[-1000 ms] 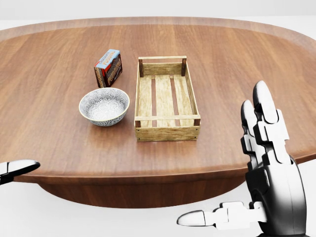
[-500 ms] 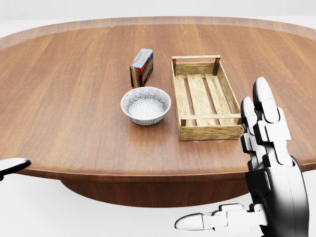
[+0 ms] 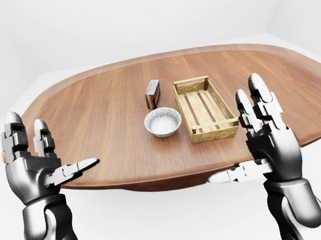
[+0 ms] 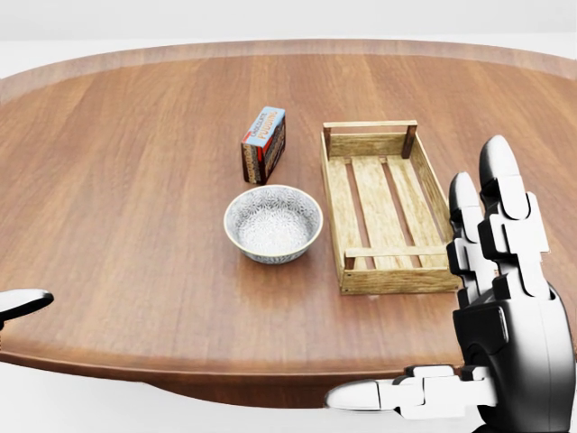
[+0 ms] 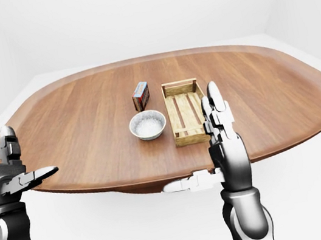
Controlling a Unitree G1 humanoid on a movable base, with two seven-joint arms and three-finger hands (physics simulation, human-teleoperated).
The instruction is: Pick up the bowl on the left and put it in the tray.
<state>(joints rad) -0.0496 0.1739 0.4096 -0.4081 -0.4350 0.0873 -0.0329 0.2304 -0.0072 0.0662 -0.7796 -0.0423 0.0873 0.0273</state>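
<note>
The whole picture has slid and grown: that's the base rolling in, not the things moving, so a reach looks near. The left robot hand (image 3: pixel 34 175) is spread and empty, all but a fingertip cut off in the head view. Beyond it and to its right, the patterned white ceramic bowl (image 4: pixel 273 224) sits on the brown oval wooden table (image 4: pixel 126 189). The small red-and-blue box (image 4: pixel 264 144) has print too small to read. The slatted wooden tray (image 4: pixel 394 280) comes next, then the right robot hand (image 3: pixel 272 144), also open and empty.

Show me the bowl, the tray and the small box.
bowl (image 4: pixel 272 227): head view, on its patterned inside.
tray (image 4: pixel 400 280): head view, on the end wall nearest the picture's bottom.
small box (image 4: pixel 264 126): head view, on its blue top face.
</note>
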